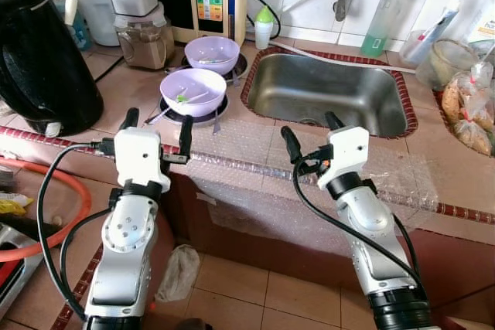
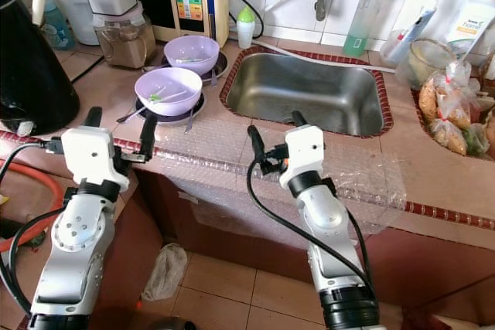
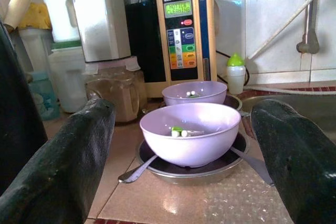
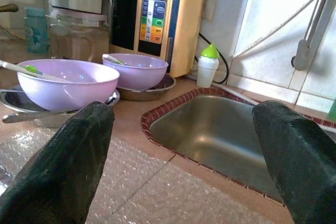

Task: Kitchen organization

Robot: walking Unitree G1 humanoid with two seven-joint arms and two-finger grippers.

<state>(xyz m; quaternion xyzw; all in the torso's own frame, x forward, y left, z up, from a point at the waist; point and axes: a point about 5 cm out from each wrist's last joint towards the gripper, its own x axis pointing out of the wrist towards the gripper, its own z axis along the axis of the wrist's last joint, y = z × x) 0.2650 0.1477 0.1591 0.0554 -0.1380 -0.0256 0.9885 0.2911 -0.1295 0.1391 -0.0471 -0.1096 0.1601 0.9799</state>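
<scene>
from the head we see our left gripper [image 1: 157,127] spread wide at the counter's [image 1: 255,141] front edge, lined up on the nearer of two purple bowls [image 1: 193,91], each on its metal plate, left of the sink [image 1: 329,98]. our right gripper [image 1: 312,135] hangs wide too. the left wrist frames that bowl between its fingers [image 3: 58,169], likely for a grasp.

head stereo: looks down over counter, both arms
wrist cams: low, close
shared: near lilac bowl [image 3: 190,132], sink [image 4: 220,135]
</scene>
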